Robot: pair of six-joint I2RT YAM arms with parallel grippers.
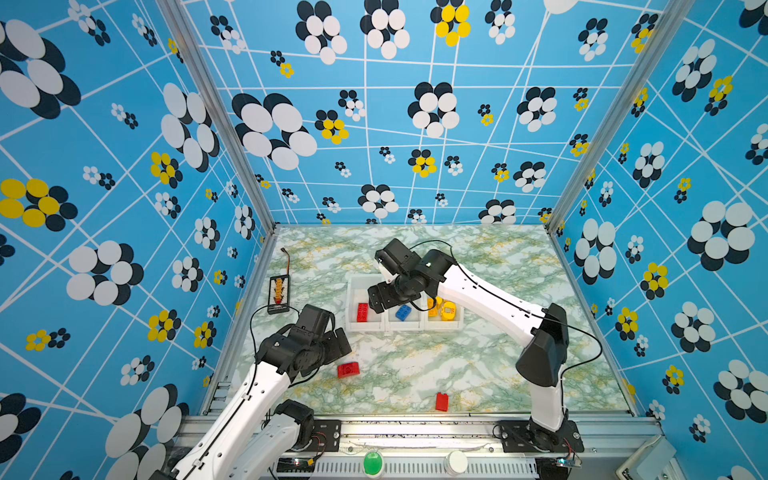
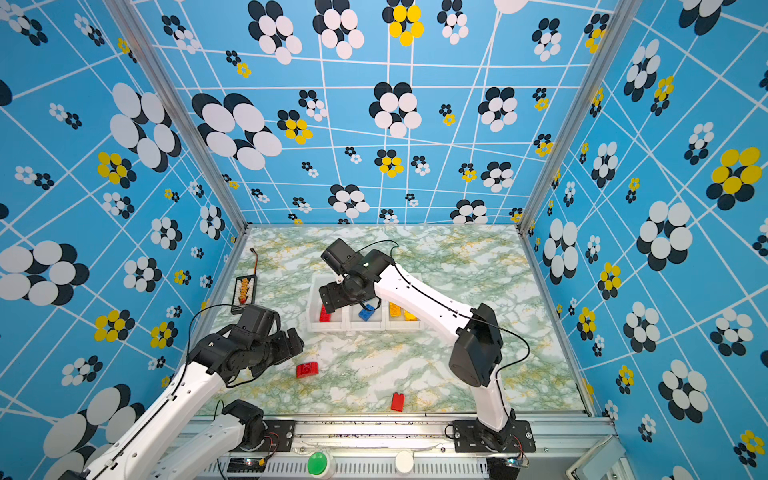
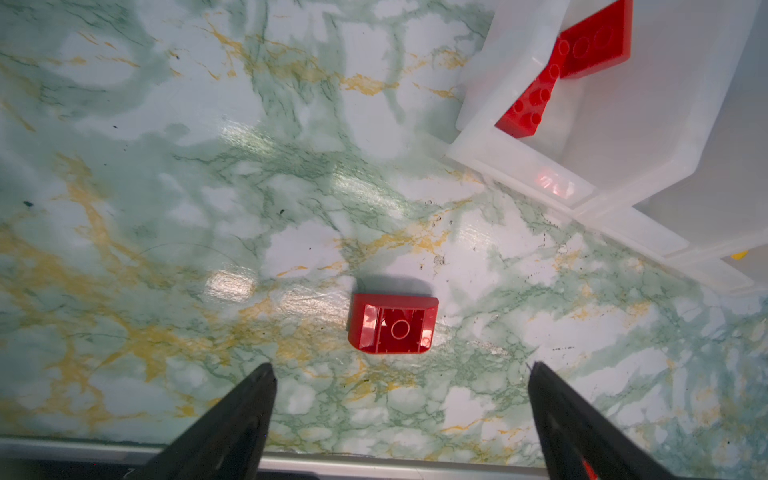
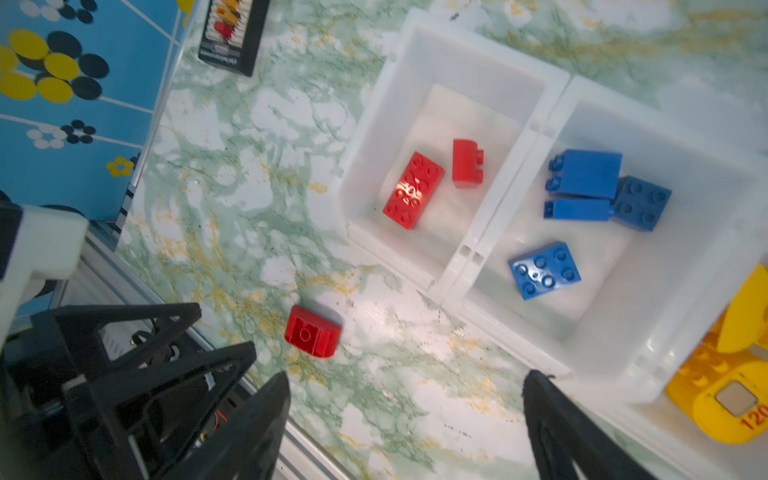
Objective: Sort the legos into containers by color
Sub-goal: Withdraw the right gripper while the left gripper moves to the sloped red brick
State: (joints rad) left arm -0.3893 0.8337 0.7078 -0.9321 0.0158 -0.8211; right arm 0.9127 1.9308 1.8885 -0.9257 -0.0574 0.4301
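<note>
One big marble-look table (image 1: 478, 374) holds everything, with three white containers (image 1: 386, 327) joined in a row around the middle, so all the places here go off those. The right gripper (image 4: 407, 376) hangs above the containers, over the red and blue bins in both top views. Its jaws are spread wide with nothing in them. The left gripper (image 3: 402, 368) sits low over the table in front of the containers, toward their red end, also wide open and empty. A black-framed board (image 1: 278, 294) lies off past that red end, well apart.

Inside there are two red legos (image 4: 413, 195) in the end bin nearest the board, four blue legos (image 4: 544, 270) in the middle bin and a pile of yellow legos (image 4: 727, 395) in the other end bin. Two strays are out on the table. A rounded red brick (image 3: 392, 328), hollow underside showing, lies near the red bin's front corner, just ahead of the left gripper's fingertips. A red brick (image 1: 441, 401) lies well in front of the containers.
</note>
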